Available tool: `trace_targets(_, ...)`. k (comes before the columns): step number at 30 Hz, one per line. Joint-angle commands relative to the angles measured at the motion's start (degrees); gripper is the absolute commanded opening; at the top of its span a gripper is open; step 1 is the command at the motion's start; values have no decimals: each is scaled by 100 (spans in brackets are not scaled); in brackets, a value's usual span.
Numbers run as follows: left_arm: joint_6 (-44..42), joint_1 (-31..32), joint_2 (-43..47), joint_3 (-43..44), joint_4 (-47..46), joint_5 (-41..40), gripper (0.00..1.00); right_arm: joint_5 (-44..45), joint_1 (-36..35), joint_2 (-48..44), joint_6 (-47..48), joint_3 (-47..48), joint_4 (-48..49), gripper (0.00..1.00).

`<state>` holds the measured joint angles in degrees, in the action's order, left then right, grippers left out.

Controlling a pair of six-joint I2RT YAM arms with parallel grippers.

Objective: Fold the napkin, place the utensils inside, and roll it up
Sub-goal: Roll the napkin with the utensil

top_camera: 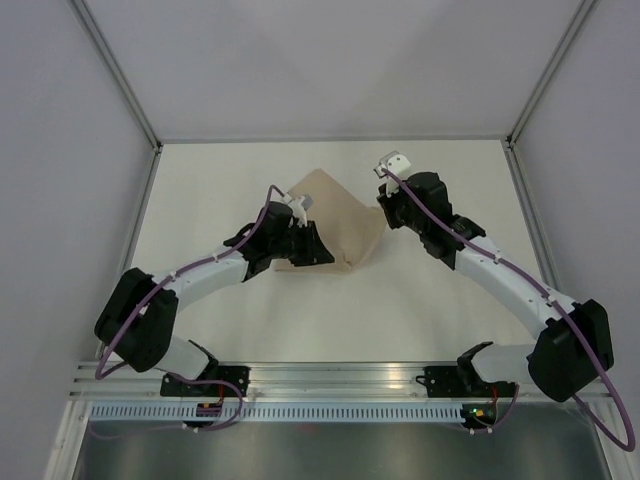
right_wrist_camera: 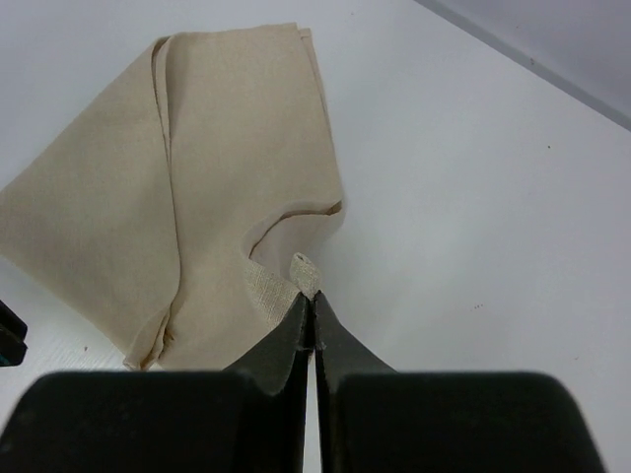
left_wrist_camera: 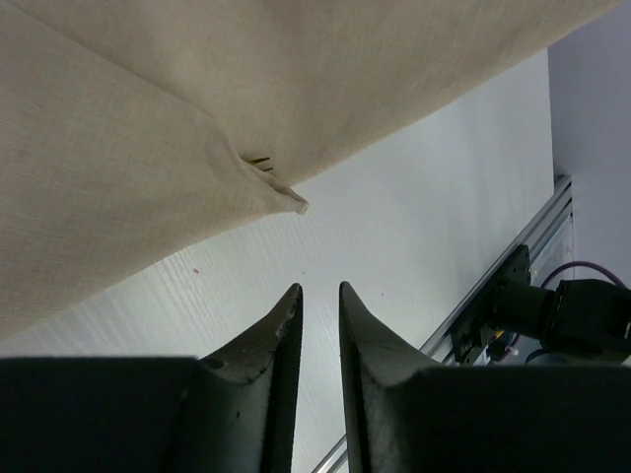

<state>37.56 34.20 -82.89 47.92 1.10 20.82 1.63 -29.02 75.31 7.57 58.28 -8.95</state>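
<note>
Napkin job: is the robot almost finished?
Not yet. Done: the napkin already lies in folded layers. In hand: the right claw is shut on one corner of it, while the left claw is slightly open and empty, just short of another corner. Left: utensil tips show at the napkin's fold, so placing them inside is done, but rolling up is not yet done.

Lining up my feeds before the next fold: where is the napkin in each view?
Top external: napkin just above centre.
Left wrist: napkin fills the upper left.
Right wrist: napkin left of centre, a corner pinched in the right gripper.
Shared landmark: the white table under it.
</note>
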Motion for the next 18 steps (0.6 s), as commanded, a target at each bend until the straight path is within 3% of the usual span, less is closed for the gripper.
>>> trace_targets(1,-170,174,-305,-90,-550,414,24,224,36,-314,-107,-141,-204,6)
trace_targets(18,190,448,-1826,367,-1446,581,22,171,54,-482,-54,-449,-318,6)
